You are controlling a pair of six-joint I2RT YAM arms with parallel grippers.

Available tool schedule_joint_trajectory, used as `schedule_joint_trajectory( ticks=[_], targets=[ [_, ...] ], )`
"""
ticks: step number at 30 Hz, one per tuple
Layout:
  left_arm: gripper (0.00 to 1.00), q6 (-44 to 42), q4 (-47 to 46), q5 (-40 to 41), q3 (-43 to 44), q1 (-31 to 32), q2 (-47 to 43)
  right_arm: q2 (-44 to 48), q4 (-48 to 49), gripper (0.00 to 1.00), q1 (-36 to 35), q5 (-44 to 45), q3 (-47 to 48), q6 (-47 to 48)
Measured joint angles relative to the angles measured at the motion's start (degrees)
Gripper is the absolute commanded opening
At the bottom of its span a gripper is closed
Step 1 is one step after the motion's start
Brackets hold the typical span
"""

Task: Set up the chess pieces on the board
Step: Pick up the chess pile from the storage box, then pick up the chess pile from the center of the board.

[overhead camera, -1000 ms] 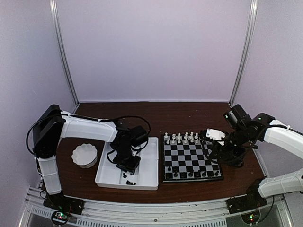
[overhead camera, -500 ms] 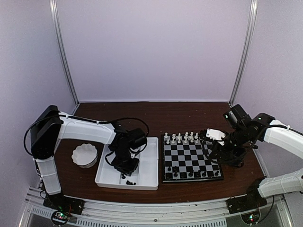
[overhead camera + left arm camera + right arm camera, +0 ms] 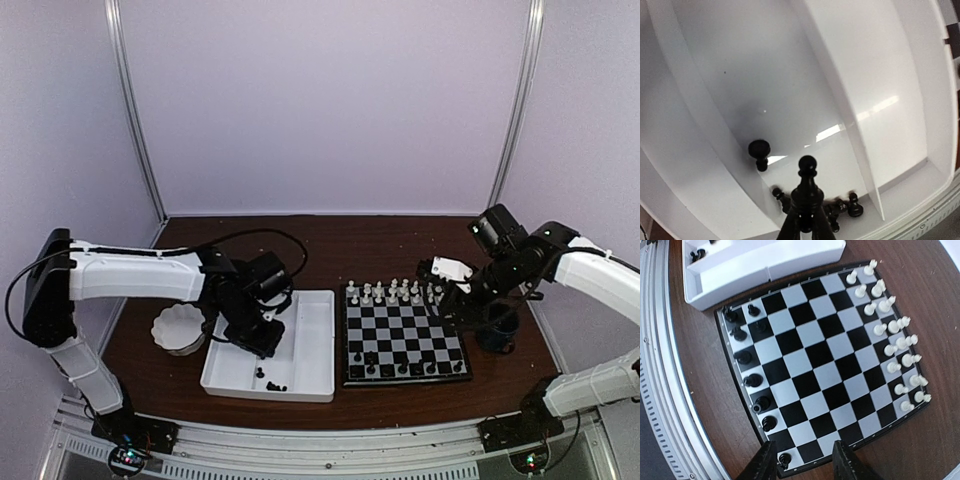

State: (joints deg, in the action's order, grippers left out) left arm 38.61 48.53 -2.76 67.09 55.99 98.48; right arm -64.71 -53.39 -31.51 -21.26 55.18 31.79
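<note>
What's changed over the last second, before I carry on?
The left gripper closed on a tall black chess piece and rose from the white divided tray, its arm swinging left. The right gripper, open, shifted slightly farther back by the checked chessboard. Tray, board, placed pieces and white scalloped bowl stayed put.

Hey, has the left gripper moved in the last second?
Yes. In the top view the left gripper, shut on a black piece, has shifted left and farther back, away from the loose black pieces at the tray's near end.
</note>
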Motion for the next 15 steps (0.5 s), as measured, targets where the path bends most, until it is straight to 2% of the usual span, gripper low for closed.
schedule_joint_trajectory(
  ticks=[4,8,15],
  targets=[
    [0.0,-2.3,-6.7,0.1,-3.4,0.3,-9.8,-4.9,-1.3,0.43,0.0,-3.3,9.4,-0.4],
    [0.0,-4.7,-17.2,-2.7,-7.9,1.2,-18.4,-11.8,-3.0,0.44,0.0,-11.1,20.1,-2.6],
    [0.0,-8.1,-29.7,-7.0,-9.4,2.7,-21.0,-25.4,-5.2,0.45,-2.6,-24.2,34.3,-8.5]
  ],
)
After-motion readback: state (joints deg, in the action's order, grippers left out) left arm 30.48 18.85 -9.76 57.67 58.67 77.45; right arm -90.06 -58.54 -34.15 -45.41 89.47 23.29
